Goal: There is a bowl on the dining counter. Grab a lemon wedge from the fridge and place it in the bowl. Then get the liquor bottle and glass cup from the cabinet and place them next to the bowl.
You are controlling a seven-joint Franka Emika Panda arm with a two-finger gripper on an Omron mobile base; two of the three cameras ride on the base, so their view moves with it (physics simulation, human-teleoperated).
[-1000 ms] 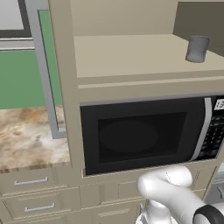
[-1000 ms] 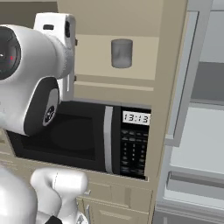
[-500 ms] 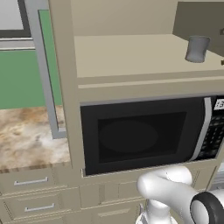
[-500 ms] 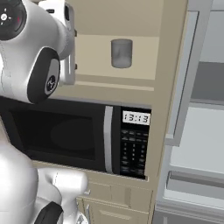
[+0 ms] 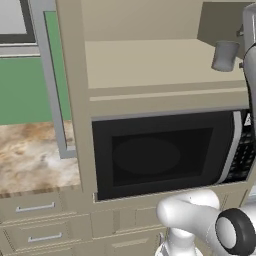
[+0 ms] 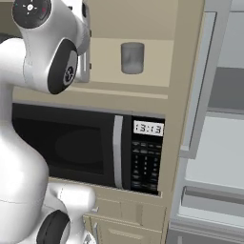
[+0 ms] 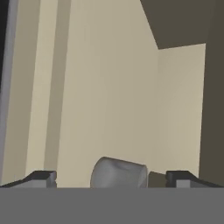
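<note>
Lining up on the glass cup (image 7: 119,173), the gripper (image 7: 111,177) has its 2 fingertips spread wide. The cup sits between them, just ahead, untouched.

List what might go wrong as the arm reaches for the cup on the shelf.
The glass cup stands upright near the shelf's right wall, so a finger may scrape that wall. In the hand view the open pincer brackets the cup; advancing off-centre might tip it over.

Kitchen: built-in microwave (image 5: 165,152), cabinet drawers (image 5: 35,207), marble counter (image 5: 30,160).
</note>
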